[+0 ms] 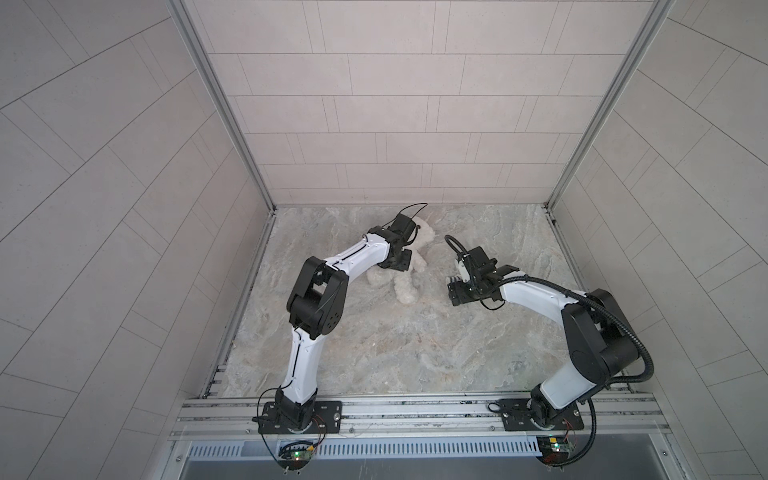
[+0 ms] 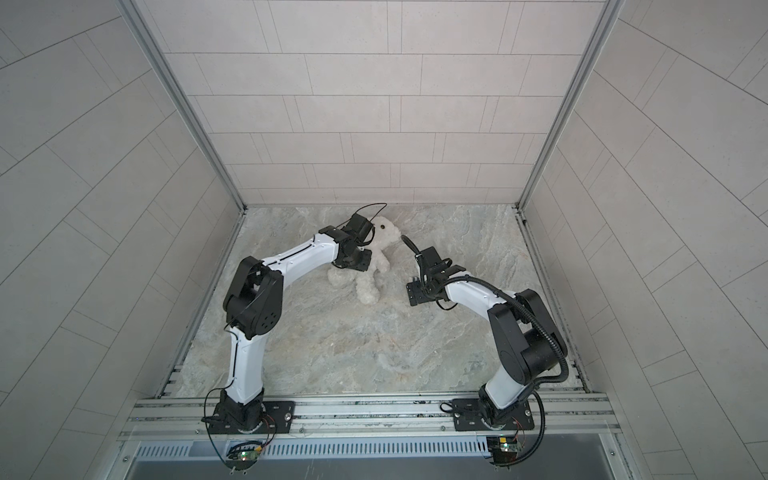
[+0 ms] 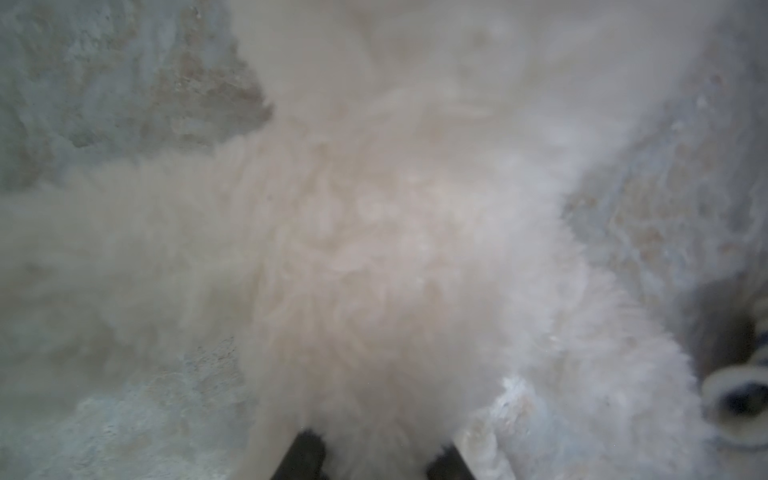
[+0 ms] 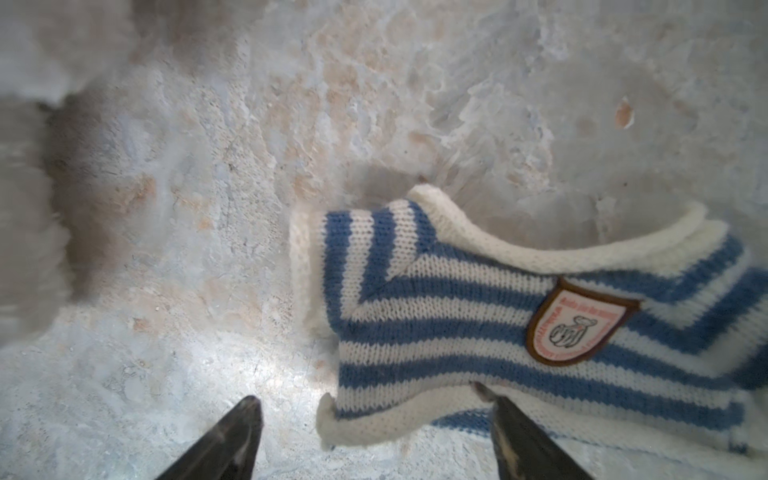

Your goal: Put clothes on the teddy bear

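The teddy bear (image 1: 417, 257) (image 2: 380, 249), fluffy and white, lies on its back at the far middle of the table, head toward the back wall. My left gripper (image 1: 399, 265) (image 2: 358, 264) is down on its left side. In the left wrist view, fur (image 3: 374, 257) fills the gap between the narrowed fingertips of the left gripper (image 3: 376, 453). The blue-and-white striped shirt (image 4: 457, 316) with a badge (image 4: 579, 326) lies flat to the bear's right. My right gripper (image 4: 370, 405) (image 1: 456, 291) stands open at its hem, one fingertip (image 4: 498, 409) touching the hem's edge.
The marble-patterned tabletop (image 1: 395, 345) is closed in by tiled walls (image 1: 395, 124) at the back and on both sides. An aluminium rail (image 1: 415, 411) with both arm bases runs along the front. A sliver of shirt (image 1: 452, 279) shows beside the right gripper.
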Robot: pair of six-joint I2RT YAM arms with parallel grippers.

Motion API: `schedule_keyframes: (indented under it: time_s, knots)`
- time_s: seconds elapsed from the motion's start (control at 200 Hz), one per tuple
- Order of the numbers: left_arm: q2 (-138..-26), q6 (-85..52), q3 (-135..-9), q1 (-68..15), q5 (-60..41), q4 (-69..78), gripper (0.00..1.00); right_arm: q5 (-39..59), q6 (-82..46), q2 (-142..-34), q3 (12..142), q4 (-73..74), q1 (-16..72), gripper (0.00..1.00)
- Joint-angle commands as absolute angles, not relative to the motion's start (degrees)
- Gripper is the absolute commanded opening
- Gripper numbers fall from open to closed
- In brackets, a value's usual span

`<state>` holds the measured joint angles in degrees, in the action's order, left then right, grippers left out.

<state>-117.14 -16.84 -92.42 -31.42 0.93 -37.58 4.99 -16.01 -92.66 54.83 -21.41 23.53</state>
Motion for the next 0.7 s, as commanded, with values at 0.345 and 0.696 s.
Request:
schedule_keyframes:
  time_s: [0.345,0.696]
  knots:
    - [-88.0,-19.8,-61.4,-32.0,-3.5,-32.1,0.09,-1.5,-15.9,-97.5,57.6,-24.4,26.8,0.55]
    - [-74.8,-20.7,-49.8,-32.4,-8.2,-30.3,0.04,-4.0,-18.2,-99.9,60.8,-25.3,32.0,0.27]
